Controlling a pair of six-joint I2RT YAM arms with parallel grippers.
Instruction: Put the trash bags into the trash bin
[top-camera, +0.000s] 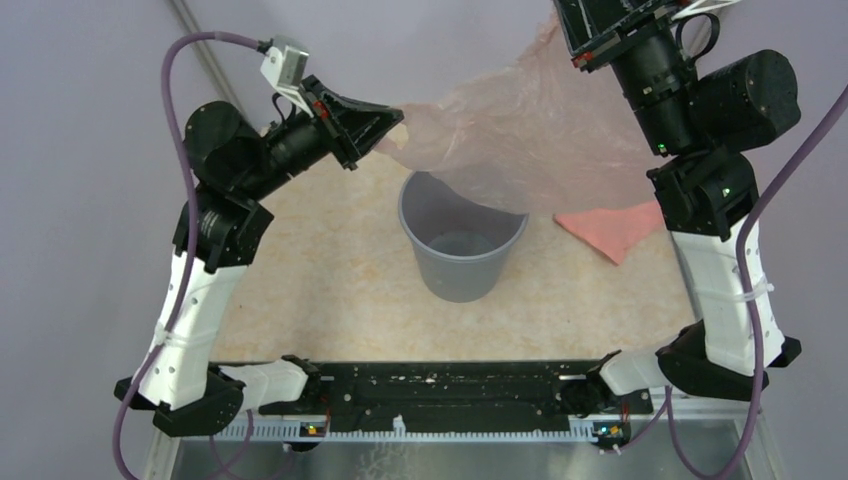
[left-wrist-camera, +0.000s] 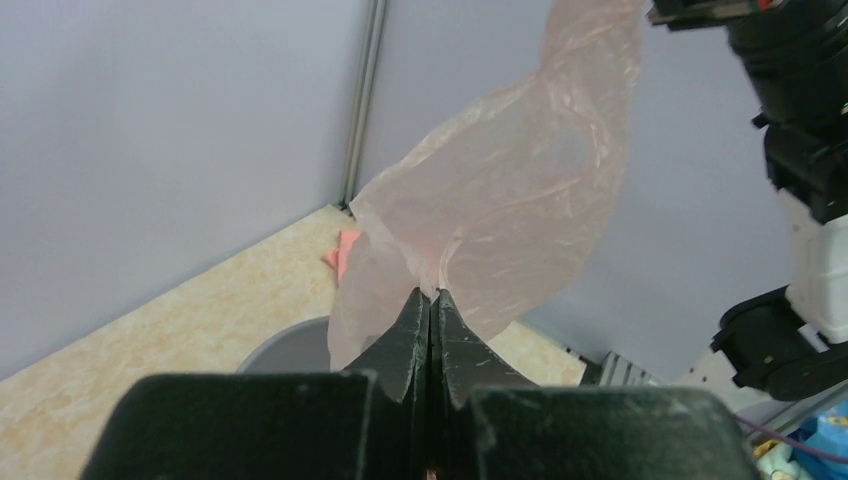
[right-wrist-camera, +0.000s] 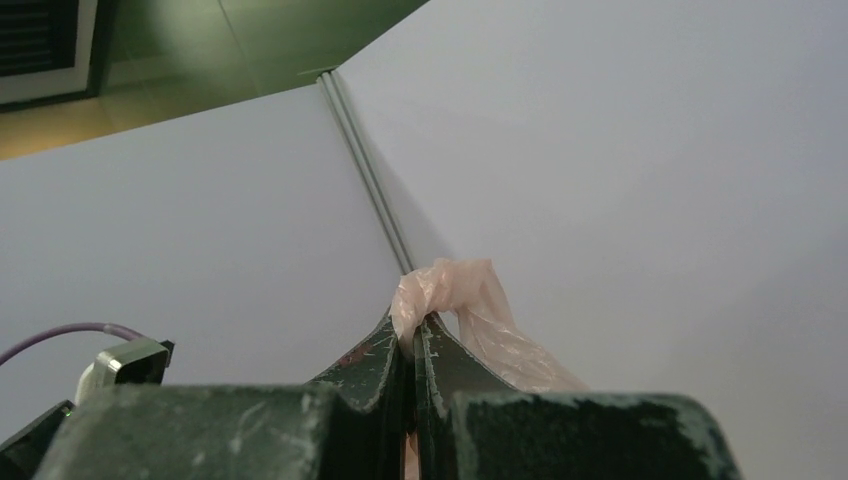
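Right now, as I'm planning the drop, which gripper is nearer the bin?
Left. The left gripper pinches the bag just beyond the bin's left rim; the right gripper holds the other end high, off to the bin's far right.

In the top view, the trash bag (top-camera: 520, 130) is hanging in front of the far rim of the trash bin (top-camera: 462, 250), veiling it. Whether they are touching is not showing. The bag's top corner and the right arm's tip are running off the upper edge. Bag and arm are covering part of the salmon bundle (top-camera: 610, 228) on the worktop (top-camera: 330, 270). Any lettering on the bag is showing too faint to read. From the left wrist, the left end effector (left-wrist-camera: 431, 310) is hiding most of the bin. From the right wrist, the right end effector (right-wrist-camera: 411, 340) is blocking most of the bag.
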